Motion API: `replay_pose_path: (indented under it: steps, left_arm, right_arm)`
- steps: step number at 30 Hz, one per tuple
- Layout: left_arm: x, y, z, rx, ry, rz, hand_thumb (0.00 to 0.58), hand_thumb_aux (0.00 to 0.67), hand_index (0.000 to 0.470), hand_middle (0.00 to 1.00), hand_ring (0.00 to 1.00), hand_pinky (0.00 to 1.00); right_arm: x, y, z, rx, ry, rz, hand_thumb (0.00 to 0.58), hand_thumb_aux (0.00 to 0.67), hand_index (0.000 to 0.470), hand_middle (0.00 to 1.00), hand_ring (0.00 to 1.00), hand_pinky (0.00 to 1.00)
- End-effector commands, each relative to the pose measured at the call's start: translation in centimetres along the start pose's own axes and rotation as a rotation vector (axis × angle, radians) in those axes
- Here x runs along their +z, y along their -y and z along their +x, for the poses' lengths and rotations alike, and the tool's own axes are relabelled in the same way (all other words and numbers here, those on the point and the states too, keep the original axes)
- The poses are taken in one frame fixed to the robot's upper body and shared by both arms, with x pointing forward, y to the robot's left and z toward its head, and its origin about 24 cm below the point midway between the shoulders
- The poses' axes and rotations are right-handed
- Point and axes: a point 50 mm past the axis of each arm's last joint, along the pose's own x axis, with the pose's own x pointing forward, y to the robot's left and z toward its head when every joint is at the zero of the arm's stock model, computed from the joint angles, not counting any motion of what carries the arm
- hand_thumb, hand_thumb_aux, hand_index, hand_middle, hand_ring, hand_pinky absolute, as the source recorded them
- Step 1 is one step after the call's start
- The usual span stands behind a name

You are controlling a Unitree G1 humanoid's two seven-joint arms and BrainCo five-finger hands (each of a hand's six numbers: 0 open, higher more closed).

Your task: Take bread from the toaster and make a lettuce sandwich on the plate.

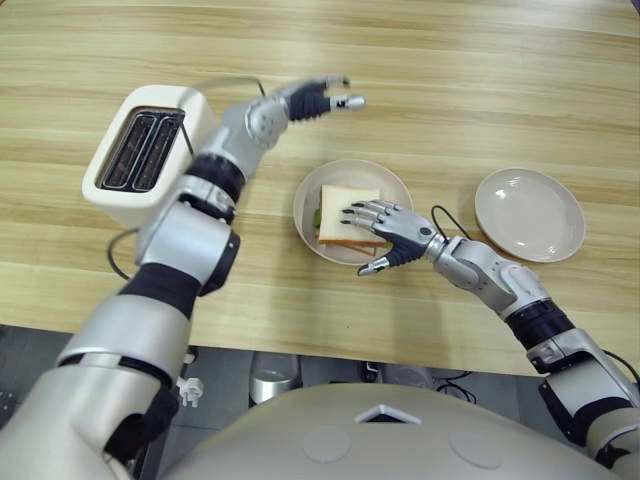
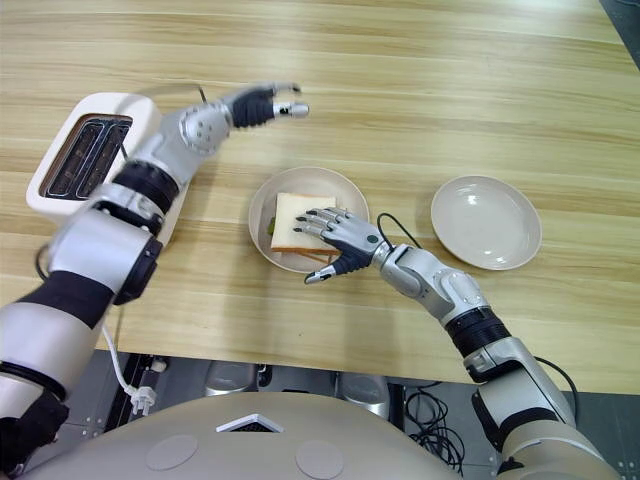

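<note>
Where the right arm was angled in across the light wooden table (image 1: 450, 80), the right hand (image 1: 388, 230) was laid palm-down on the top slice of white bread (image 1: 340, 203), fingers spread flat, nothing gripped. This slice was stacked on a lower bread slice (image 1: 345, 244) on the round beige plate (image 1: 392, 190). Green lettuce (image 1: 316, 216) was seen at the left edge between them. The left arm was stretched past the white two-slot toaster (image 1: 150, 150), the left hand (image 1: 322, 100) held above the table, fingers loosely extended, empty. A second beige plate (image 1: 528, 213) was noted well to the right.
</note>
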Motion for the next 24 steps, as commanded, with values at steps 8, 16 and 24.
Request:
replay_pose_path:
  steps: [8, 16, 24]
  left_arm:
    - [-0.5, -2.5, -1.1, 0.492, -0.038, 0.32, 0.0, 0.0, 0.0, 0.0, 0.0, 0.0]
    - [0.7, -1.2, -6.3, 0.513, 0.163, -0.07, 0.58, 0.67, 0.46, 1.0, 1.0, 1.0]
    - [3.0, 0.6, -16.2, 0.108, 0.501, -0.837, 0.58, 0.67, 0.46, 1.0, 1.0, 1.0]
  right_arm:
    - [-1.5, -1.2, -0.7, 0.025, -0.074, 0.023, 0.0, 0.0, 0.0, 0.0, 0.0, 0.0]
    - [0.7, 5.1, -1.8, -0.378, 0.18, 0.522, 0.579, 0.638, 0.438, 1.0, 1.0, 1.0]
    - [1.5, 6.7, -5.2, -0.328, 0.423, 1.123, 0.58, 0.67, 0.46, 1.0, 1.0, 1.0]
